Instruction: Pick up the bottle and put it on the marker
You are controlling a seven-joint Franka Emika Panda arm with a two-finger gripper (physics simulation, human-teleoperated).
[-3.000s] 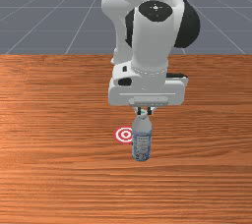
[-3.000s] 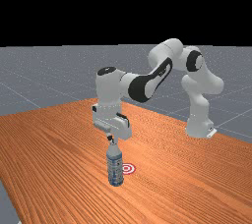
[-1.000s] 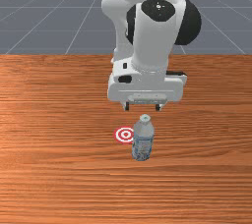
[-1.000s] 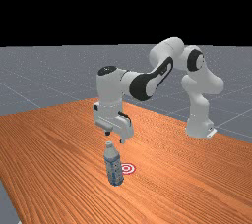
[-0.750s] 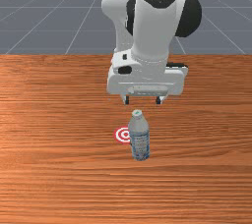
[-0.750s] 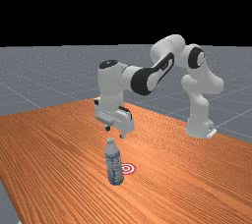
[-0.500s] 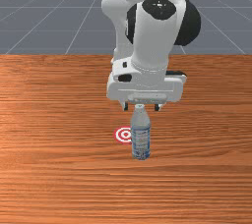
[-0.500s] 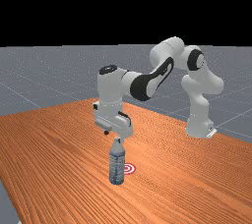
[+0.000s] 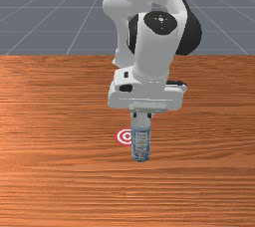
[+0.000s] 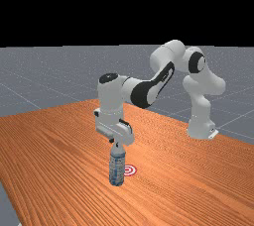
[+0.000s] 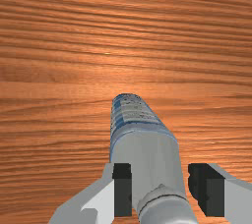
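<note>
A bottle [image 9: 141, 144] stands upright just beside the red-and-white marker [image 9: 124, 136], its upper end at a gripper [image 9: 142, 115] whose grip, clamped or loose, cannot be told, as good picking calls for a centred squeeze, then a slow, straight lift.

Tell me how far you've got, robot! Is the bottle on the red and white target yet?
Not yet. Done: my gripper is at the bottle's top. In hand: getting a grip, though I can't tell if it's held. Left: lift the bottle, which looks to be standing on the table, and set it on the marker, whose rings peek out beside it.
</note>
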